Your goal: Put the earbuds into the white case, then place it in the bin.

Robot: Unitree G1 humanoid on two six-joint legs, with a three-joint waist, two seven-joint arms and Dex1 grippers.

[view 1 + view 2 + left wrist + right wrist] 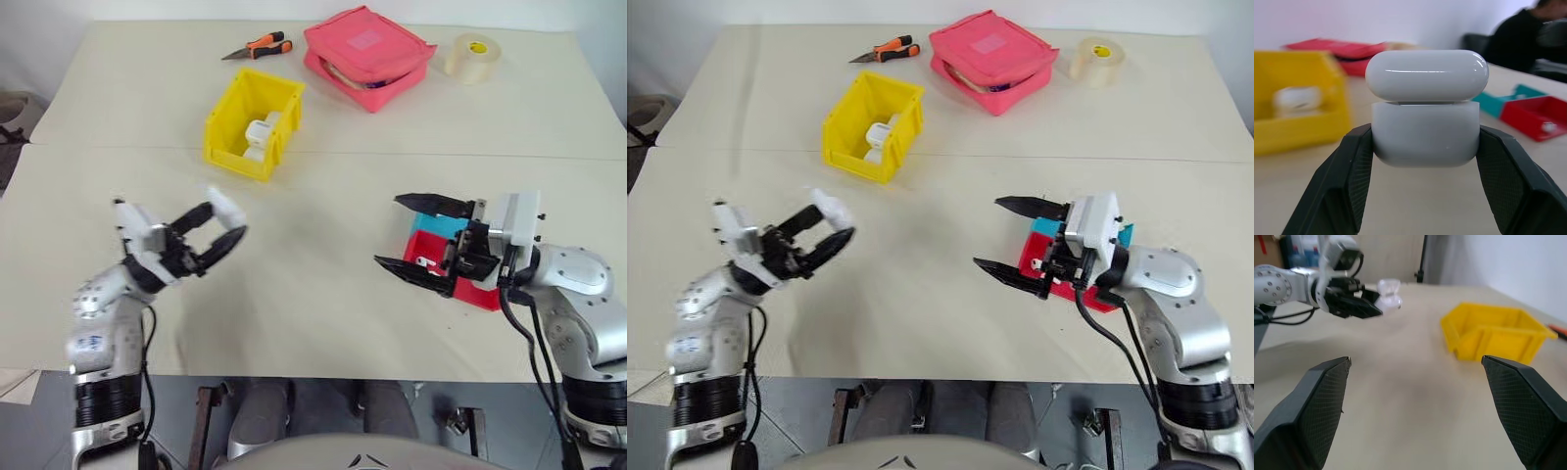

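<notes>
My left gripper (pixel 223 227) is shut on the white case (pixel 1425 112), holding it by its lower half above the table. The lid stands wide open on the body. The case also shows blurred in the right wrist view (pixel 1389 293). No earbuds show on the case; a tiny white piece (pixel 1547 127) lies in the red tray (pixel 477 291), and I cannot tell what it is. The yellow bin (pixel 235 157) stands further back on the table, beyond the held case. My right gripper (pixel 387 231) hangs open and empty over the red tray, pointing toward the left one.
White cases (pixel 263 132) lie inside the bin. A blue tray (pixel 441 223) sits against the red one. At the back are orange pliers (pixel 260 46), a pink pouch (pixel 367 54) and a tape roll (pixel 473 56). A person (pixel 1528 39) sits beyond the table.
</notes>
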